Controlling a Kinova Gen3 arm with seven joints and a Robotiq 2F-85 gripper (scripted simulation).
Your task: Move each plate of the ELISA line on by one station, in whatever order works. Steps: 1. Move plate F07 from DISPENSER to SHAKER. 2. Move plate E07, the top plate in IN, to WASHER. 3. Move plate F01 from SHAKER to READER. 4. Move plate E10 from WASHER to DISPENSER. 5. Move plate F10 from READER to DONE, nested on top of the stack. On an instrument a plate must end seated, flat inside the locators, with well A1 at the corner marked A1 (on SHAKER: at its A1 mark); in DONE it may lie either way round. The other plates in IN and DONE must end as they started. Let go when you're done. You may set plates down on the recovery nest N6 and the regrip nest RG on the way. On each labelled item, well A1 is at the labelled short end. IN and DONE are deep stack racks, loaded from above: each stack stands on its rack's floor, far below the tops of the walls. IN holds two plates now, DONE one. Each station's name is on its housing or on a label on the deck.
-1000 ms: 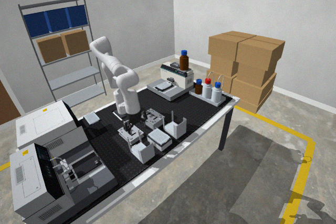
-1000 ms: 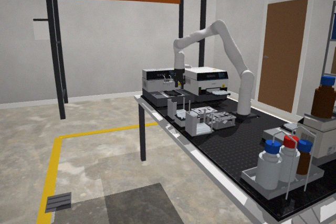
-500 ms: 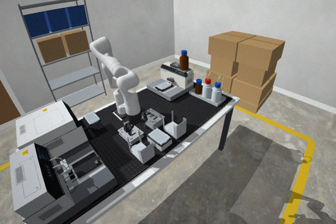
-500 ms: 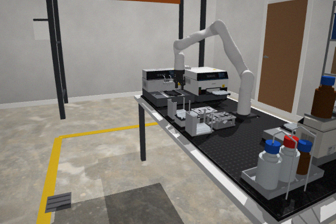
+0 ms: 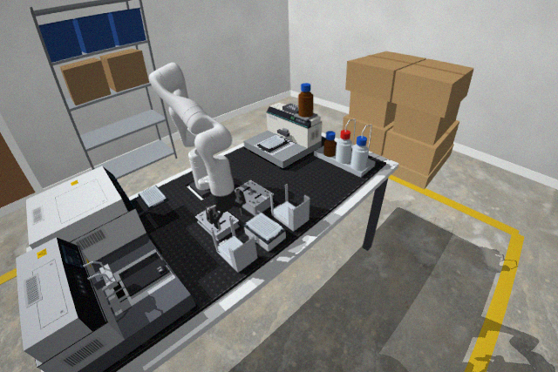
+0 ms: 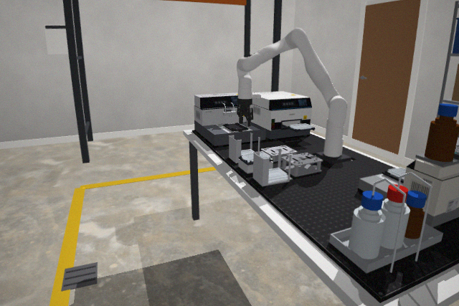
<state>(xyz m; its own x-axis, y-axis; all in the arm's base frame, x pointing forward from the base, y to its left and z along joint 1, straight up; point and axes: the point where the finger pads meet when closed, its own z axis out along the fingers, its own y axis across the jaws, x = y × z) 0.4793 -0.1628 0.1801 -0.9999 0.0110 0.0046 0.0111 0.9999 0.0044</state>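
Note:
My gripper (image 5: 213,219) (image 6: 245,123) is open and empty. It points down and hangs above a small empty grey nest (image 5: 224,227) in the middle of the deck. Beside that nest a white well plate (image 5: 264,226) (image 6: 247,155) sits on a low grey block. A second plate (image 5: 152,197) (image 6: 298,125) lies on the tray of the rear left instrument. A third plate (image 5: 273,143) lies on the far instrument's platform. The front left instrument's dark nest (image 5: 140,272) (image 6: 233,127) looks empty. Plate labels are too small to read.
Two tall white stack racks (image 5: 237,254) (image 5: 295,213) stand near the deck's front edge, and another grey nest (image 5: 255,194) (image 6: 306,160) sits behind them. A tray of bottles (image 5: 346,152) (image 6: 385,221) stands at the far end. Cardboard boxes (image 5: 405,106) are stacked beyond the table.

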